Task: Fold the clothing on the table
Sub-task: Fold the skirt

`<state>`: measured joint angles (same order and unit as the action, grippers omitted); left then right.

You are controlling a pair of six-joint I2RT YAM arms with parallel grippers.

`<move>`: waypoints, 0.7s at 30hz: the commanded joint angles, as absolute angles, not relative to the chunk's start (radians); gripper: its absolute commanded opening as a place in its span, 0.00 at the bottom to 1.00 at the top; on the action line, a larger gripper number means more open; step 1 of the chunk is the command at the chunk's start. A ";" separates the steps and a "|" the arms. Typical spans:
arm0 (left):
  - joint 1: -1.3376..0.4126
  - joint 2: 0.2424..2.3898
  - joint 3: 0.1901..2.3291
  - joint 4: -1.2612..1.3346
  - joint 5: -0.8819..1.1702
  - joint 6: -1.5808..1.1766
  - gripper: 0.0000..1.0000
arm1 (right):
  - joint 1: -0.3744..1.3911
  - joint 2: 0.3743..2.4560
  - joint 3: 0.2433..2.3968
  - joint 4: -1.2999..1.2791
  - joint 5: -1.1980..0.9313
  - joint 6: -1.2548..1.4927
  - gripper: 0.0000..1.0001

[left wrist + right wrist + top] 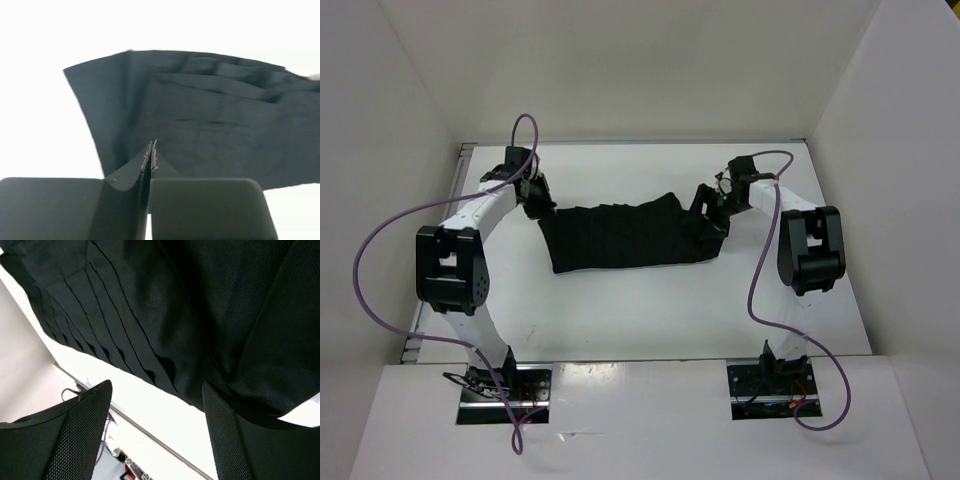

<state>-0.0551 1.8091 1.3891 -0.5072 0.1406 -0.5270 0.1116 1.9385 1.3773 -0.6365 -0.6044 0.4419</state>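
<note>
The black pleated clothing (630, 238) lies spread across the middle of the white table (640, 310), longer side left to right. My left gripper (538, 205) sits at its upper left corner. In the left wrist view the jaws (151, 147) are pressed together at the near edge of the clothing (210, 125), empty above the fabric there. My right gripper (712, 208) is at the upper right corner. In the right wrist view it (156, 385) stands wide open, with the clothing's pleated hem (175, 305) just beyond the tips and the right finger (220, 430) against the fabric edge.
White walls (400, 150) box in the table on the left, back and right. Both arm bases (505, 385) are bolted at the near edge, and purple cables (380, 240) loop beside each arm. A metal strip (150, 437) marks the table edge in the right wrist view.
</note>
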 commanded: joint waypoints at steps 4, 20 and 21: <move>-0.040 1.821 1.362 -0.512 0.060 -0.526 0.00 | 0.115 1.947 1.362 -0.612 -0.638 0.408 0.76; -0.040 1.948 1.359 -0.469 0.095 -0.535 0.00 | 0.115 1.936 1.362 -0.641 -0.647 0.380 0.76; -0.040 1.948 1.359 -0.456 0.110 -0.535 0.00 | 0.115 1.936 1.362 -0.641 -0.647 0.380 0.76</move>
<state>-0.0463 1.9373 1.3678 -0.4976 0.0788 -0.5282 0.1116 1.9404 1.3666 -0.6399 -0.6212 0.3988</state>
